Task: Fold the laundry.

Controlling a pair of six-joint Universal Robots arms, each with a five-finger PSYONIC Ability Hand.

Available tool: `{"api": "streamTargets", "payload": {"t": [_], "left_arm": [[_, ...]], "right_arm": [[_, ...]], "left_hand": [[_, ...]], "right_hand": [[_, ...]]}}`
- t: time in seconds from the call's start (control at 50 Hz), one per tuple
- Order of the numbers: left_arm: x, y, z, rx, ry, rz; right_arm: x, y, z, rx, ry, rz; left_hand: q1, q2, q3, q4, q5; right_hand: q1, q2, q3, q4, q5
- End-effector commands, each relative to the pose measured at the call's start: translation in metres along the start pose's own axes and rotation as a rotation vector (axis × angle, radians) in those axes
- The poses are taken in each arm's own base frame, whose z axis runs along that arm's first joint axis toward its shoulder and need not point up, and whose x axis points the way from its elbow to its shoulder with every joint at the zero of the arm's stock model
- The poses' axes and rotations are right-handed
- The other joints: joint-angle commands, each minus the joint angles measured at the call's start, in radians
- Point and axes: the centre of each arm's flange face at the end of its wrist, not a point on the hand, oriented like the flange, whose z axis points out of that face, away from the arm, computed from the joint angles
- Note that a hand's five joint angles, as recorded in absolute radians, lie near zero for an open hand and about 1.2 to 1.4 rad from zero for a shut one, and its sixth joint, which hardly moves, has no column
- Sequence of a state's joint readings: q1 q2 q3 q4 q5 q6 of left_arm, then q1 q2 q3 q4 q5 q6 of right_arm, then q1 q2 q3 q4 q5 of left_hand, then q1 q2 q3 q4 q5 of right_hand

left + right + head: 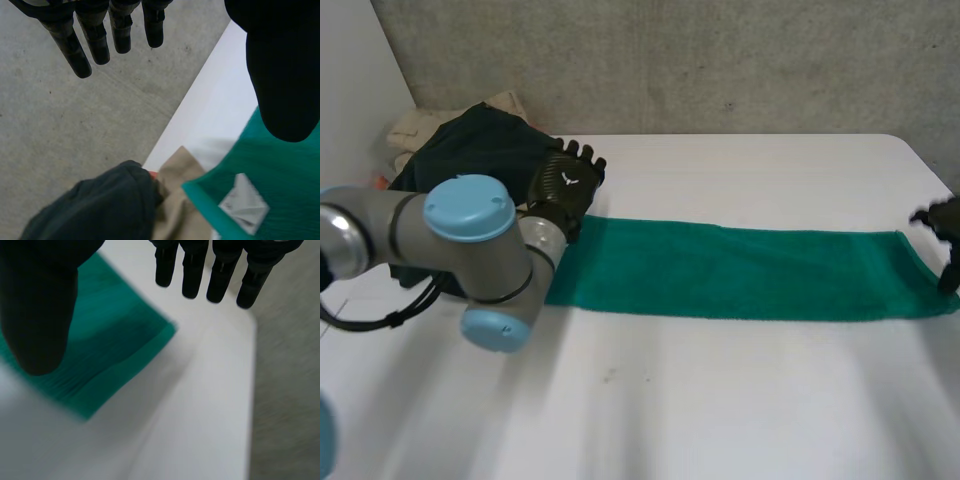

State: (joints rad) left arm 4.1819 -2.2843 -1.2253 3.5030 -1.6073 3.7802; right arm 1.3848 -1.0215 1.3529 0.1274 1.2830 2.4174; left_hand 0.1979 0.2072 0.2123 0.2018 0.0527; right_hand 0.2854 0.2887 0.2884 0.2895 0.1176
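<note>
A green towel (740,272) lies as a long folded strip across the white table (720,400). My left hand (565,185) hovers at the strip's left end, fingers straight and apart from the thumb, holding nothing. In the left wrist view the left hand (95,45) is above the towel's corner (280,200), which shows a white label (245,202). My right hand (948,222) is at the strip's right end by the table edge. In the right wrist view the right hand (40,315) is open above the towel's far corner (100,350), clear of the cloth.
A pile of other laundry sits at the table's back left: a dark garment (480,140) on a beige cloth (420,125), close behind the left hand. The same dark garment (100,205) and beige cloth (177,200) lie just past the towel's end. The right table edge (252,390) is near.
</note>
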Motion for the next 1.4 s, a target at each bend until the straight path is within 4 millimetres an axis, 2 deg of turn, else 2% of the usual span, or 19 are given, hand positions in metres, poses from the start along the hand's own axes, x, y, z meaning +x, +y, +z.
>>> {"api": "streamTargets", "payload": {"t": [0.02,0.14,0.18,0.22,0.24,0.3,0.42,0.6,0.68,0.76,0.78,0.82,0.9,1.06,1.14,1.18,1.24,1.3,1.4], "left_arm": [[-0.002,-0.005,-0.025,-0.02,0.027,-0.099],[0.0,-0.002,-0.03,-0.033,0.033,-0.103],[0.0,-0.002,-0.03,-0.035,0.032,-0.105],[-0.001,-0.002,-0.03,-0.038,0.029,-0.104],[-0.001,-0.002,-0.03,-0.036,0.028,-0.105],[-0.005,-0.008,-0.032,-0.026,0.021,-0.105],[-0.014,-0.018,-0.039,-0.005,0.009,-0.124],[-0.022,-0.026,-0.057,-0.003,0.009,-0.164],[-0.024,-0.026,-0.061,-0.006,0.009,-0.181],[-0.025,-0.026,-0.066,-0.012,0.009,-0.196],[-0.026,-0.025,-0.067,-0.014,0.008,-0.198],[-0.028,-0.025,-0.07,-0.017,0.004,-0.201],[-0.031,-0.023,-0.075,-0.025,-0.003,-0.201],[-0.031,-0.012,-0.083,-0.06,-0.002,-0.201],[-0.029,-0.008,-0.085,-0.072,0.004,-0.203],[-0.029,-0.007,-0.085,-0.075,0.003,-0.201],[-0.029,-0.006,-0.085,-0.074,0.001,-0.203],[-0.029,-0.007,-0.085,-0.072,0.002,-0.201],[-0.03,-0.011,-0.083,-0.054,-0.002,-0.201]], "right_arm": [[-0.006,0.03,-0.005,-0.073,-0.062,0.046],[-0.007,0.043,0.012,-0.039,-0.024,0.027],[-0.008,0.048,0.019,-0.028,-0.009,0.02],[-0.006,0.048,0.023,-0.017,0.003,0.015],[-0.004,0.049,0.025,-0.016,0.014,0.013],[0.002,0.051,0.026,-0.018,0.031,0.017],[0.055,0.068,0.02,-0.045,0.17,0.022],[0.096,0.049,0.008,-0.052,0.312,-0.267],[0.067,0.018,0.014,0.049,0.275,-0.34],[0.002,-0.041,0.01,0.271,0.183,-0.387],[-0.032,-0.066,0.003,0.386,0.127,-0.412],[-0.056,-0.081,-0.005,0.465,0.08,-0.434],[-0.143,-0.12,-0.041,0.699,-0.12,-0.5],[-0.278,-0.113,-0.079,0.858,-0.475,-0.573],[-0.312,-0.099,-0.08,0.84,-0.54,-0.59],[-0.315,-0.097,-0.079,0.819,-0.528,-0.588],[-0.3,-0.103,-0.076,0.74,-0.423,-0.55],[-0.282,-0.114,-0.081,0.692,-0.346,-0.475],[-0.207,-0.113,-0.075,0.519,-0.267,-0.176]], "left_hand": [[-0.023,-0.033,-0.038,-0.027,-0.053],[-0.023,-0.033,-0.038,-0.027,-0.053],[-0.023,-0.033,-0.038,-0.027,-0.053],[-0.023,-0.033,-0.038,-0.027,-0.053],[-0.023,-0.033,-0.038,-0.027,-0.053],[-0.023,-0.033,-0.038,-0.027,-0.053],[-0.023,-0.033,-0.038,-0.027,-0.053],[-0.023,-0.033,-0.038,-0.027,-0.053],[-0.023,-0.033,-0.038,-0.027,-0.053],[-0.023,-0.033,-0.038,-0.027,-0.053],[-0.023,-0.033,-0.038,-0.027,-0.053],[-0.023,-0.033,-0.038,-0.027,-0.053],[-0.023,-0.033,-0.038,-0.027,-0.053],[-0.023,-0.033,-0.038,-0.027,-0.053],[-0.023,-0.033,-0.038,-0.027,-0.053],[-0.023,-0.033,-0.038,-0.027,-0.053],[-0.023,-0.033,-0.038,-0.027,-0.053],[-0.023,-0.033,-0.038,-0.027,-0.053],[-0.023,-0.033,-0.038,-0.027,-0.053]], "right_hand": [[0.172,0.169,0.169,0.168,0.166],[0.184,0.181,0.181,0.18,0.177],[0.397,0.394,0.394,0.393,0.39],[1.023,1.02,1.02,1.019,1.016],[1.11,1.107,1.107,1.106,1.103],[1.111,1.108,1.108,1.107,1.104],[1.111,1.108,1.108,1.107,1.104],[1.111,1.108,1.108,1.107,1.104],[1.111,1.108,1.108,1.107,1.104],[1.111,1.108,1.108,1.107,1.104],[1.111,1.108,1.108,1.107,1.104],[1.111,1.108,1.108,1.107,1.104],[1.111,1.108,1.108,1.107,1.104],[1.111,1.108,1.108,1.107,1.104],[1.111,1.108,1.108,1.107,1.104],[0.993,0.989,0.99,0.989,0.986],[-0.111,-0.114,-0.114,-0.115,-0.118],[-0.111,-0.114,-0.114,-0.115,-0.118],[-0.111,-0.114,-0.114,-0.115,-0.118]]}}
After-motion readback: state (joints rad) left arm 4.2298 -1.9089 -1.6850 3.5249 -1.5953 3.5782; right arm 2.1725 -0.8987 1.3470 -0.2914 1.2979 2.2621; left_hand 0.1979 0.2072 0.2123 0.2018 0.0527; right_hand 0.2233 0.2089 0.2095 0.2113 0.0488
